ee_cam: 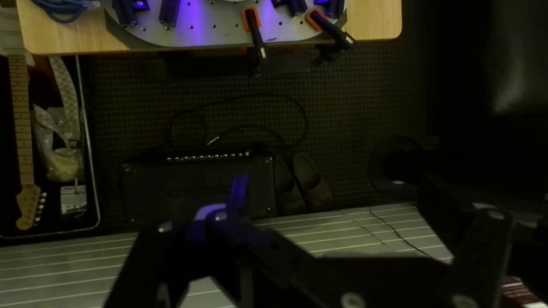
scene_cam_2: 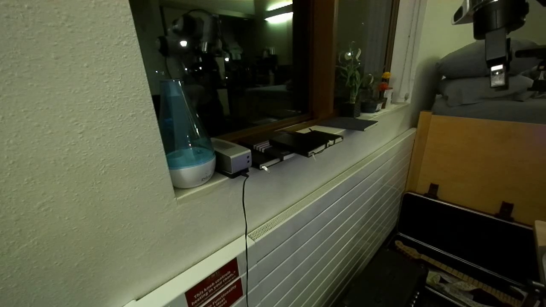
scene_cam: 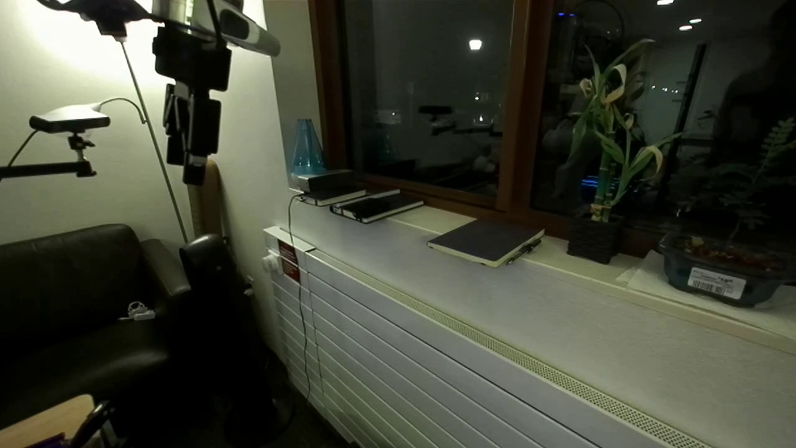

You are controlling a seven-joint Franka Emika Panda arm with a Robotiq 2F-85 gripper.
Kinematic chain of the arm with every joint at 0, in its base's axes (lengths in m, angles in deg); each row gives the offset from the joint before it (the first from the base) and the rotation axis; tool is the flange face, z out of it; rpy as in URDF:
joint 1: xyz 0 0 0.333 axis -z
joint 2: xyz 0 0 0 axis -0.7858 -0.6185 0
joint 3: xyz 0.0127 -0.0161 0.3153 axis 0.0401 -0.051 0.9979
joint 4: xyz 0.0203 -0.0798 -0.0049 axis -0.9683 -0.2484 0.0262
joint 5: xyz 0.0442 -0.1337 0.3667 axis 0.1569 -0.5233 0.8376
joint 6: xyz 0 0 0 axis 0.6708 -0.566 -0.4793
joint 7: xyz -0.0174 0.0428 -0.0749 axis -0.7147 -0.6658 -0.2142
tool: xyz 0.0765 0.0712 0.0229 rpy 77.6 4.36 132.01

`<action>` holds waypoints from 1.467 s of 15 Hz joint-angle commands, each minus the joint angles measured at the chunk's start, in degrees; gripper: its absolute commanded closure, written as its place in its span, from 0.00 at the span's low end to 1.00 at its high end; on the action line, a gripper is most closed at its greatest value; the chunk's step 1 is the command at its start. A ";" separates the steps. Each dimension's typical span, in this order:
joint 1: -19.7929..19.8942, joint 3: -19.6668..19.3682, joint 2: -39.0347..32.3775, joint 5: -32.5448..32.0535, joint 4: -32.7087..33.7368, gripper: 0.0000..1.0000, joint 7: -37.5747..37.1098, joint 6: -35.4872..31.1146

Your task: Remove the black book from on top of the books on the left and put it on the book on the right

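On the windowsill, the small black book (scene_cam: 387,204) lies flat among the books (scene_cam: 336,196) at the far left end. In an exterior view the black book (scene_cam_2: 303,142) overlaps the books (scene_cam_2: 265,158); how far it rests on them is hard to tell. Farther right along the sill lies the book on the right (scene_cam: 488,240), wide, dark-covered, pale-edged, with nothing on it; it also shows as a book (scene_cam_2: 350,123) seen edge-on. My gripper (scene_cam: 185,163) hangs high in the air, away from every book. Its fingers (ee_cam: 238,194) stand wide apart with nothing between them, and no book shows in the wrist view.
A blue humidifier (scene_cam_2: 190,157) and a grey box (scene_cam_2: 232,155) stand beside the left books. A pen (scene_cam: 524,251) lies by the right book. Beyond it are a bamboo pot (scene_cam: 595,239) and a planter (scene_cam: 721,274). The window (scene_cam: 429,93) backs the sill; a radiator (scene_cam: 398,336) runs below.
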 commanded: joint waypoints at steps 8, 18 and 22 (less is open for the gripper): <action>-2.86 13.24 -16.90 -16.66 9.42 0.00 0.03 -15.95; -6.78 16.25 -27.24 -40.21 14.55 0.00 -0.76 -23.53; -8.69 16.75 -26.10 -43.25 11.56 0.00 0.53 -26.05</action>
